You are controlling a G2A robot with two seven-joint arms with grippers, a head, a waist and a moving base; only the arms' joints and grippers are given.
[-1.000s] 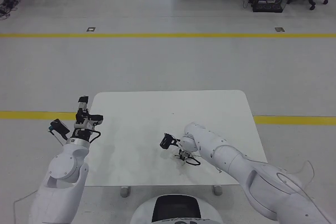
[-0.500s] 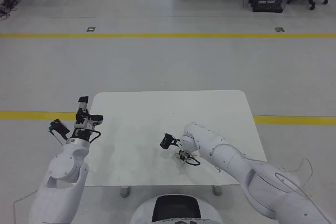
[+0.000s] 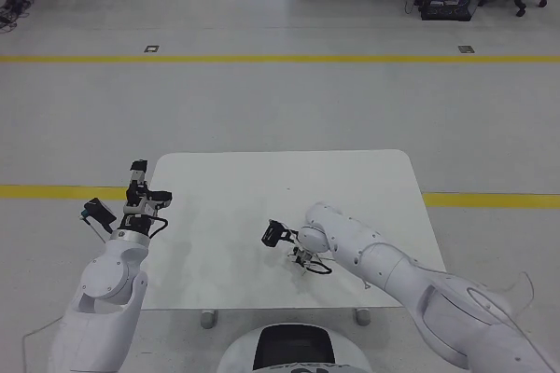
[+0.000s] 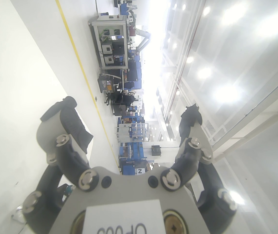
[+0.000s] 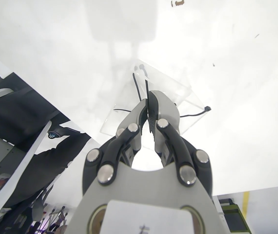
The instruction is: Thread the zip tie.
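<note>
Right wrist view has the right gripper point(image 5: 148, 109) clamped on the black zip tie point(image 5: 146, 88) above a clear block point(image 5: 175, 86), which the top view places near the white table's point(image 3: 261, 186) front edge, while the left gripper point(image 4: 129, 109) stays raised at the left edge, fingers apart, and the right wrist has edged slightly leftward.

On white round-cornered table point(image 3: 261, 177), toward near edge and right of middle: clear flat plate point(image 5: 173, 86) with thin black zip tie point(image 5: 136, 86) strands at it; elsewhere, small brown specks point(image 5: 177, 3).
</note>
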